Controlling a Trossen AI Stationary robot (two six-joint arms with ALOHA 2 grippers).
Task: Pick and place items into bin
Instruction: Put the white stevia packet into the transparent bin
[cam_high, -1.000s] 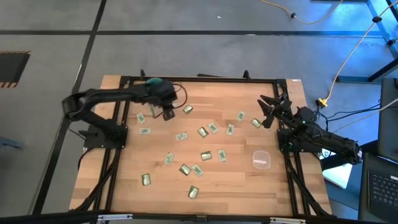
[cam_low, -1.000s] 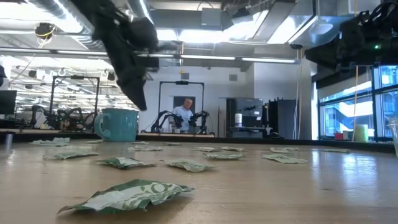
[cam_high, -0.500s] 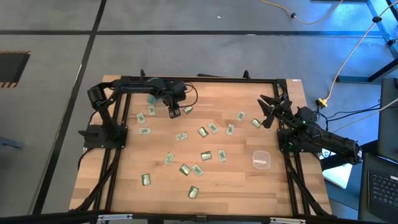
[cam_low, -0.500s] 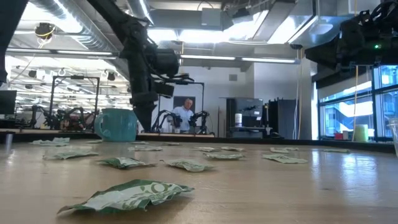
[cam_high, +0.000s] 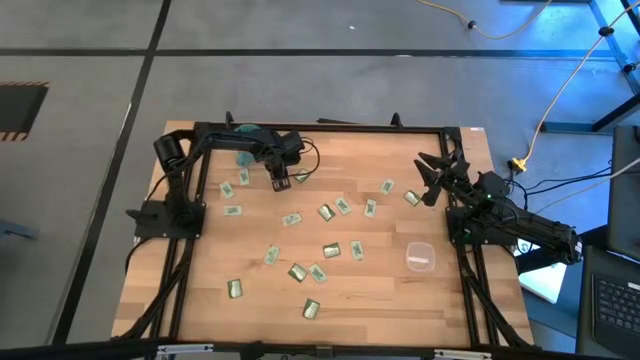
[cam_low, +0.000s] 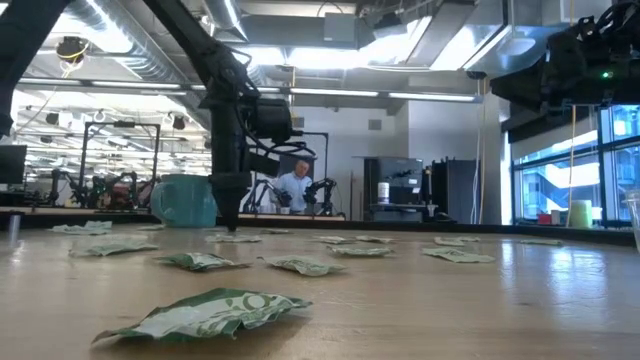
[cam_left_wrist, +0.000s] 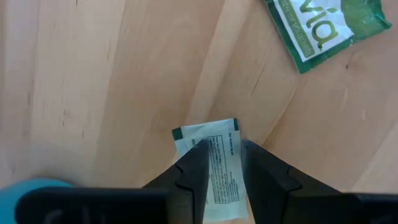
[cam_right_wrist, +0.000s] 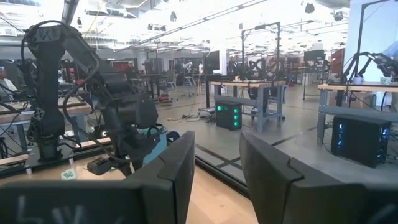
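Observation:
Several small foil packets (cam_high: 330, 250), gold or pale green, lie flat and scattered over the wooden table. My left gripper (cam_high: 278, 182) is near the far edge, beside the teal mug (cam_low: 185, 200). It points down with its tips at the tabletop (cam_low: 226, 218). It is open (cam_left_wrist: 225, 149) and stands over one pale packet (cam_left_wrist: 221, 140). The clear bin (cam_high: 418, 257) stands towards the right near side. My right gripper (cam_high: 438, 165) waits open, raised by the right edge, and touches nothing (cam_right_wrist: 217, 155). My left gripper comes at the pale packet from above, pointing down. Its fingers (cam_left_wrist: 194, 165) lie along the packet's length, covering both long sides, and the printed middle strip (cam_left_wrist: 224, 171) shows between them. The packet lies flat on the table. I cannot tell whether the tips touch it.
A green packet (cam_left_wrist: 323, 25) lies just beyond the left gripper. The teal mug (cam_high: 243, 133) stands close behind the left arm at the far edge. Black frame rails (cam_high: 320, 127) (cam_high: 470, 300) run around the table. Bare wood lies near the bin. A person (cam_low: 297, 185) sits far off in the room.
The left arm swung its elbow in, carried its gripper a little toward the table's right along the far edge, and lowered it from well above the table until its tips reached the tabletop over a packet. The packets, the bin and the right arm kept still.

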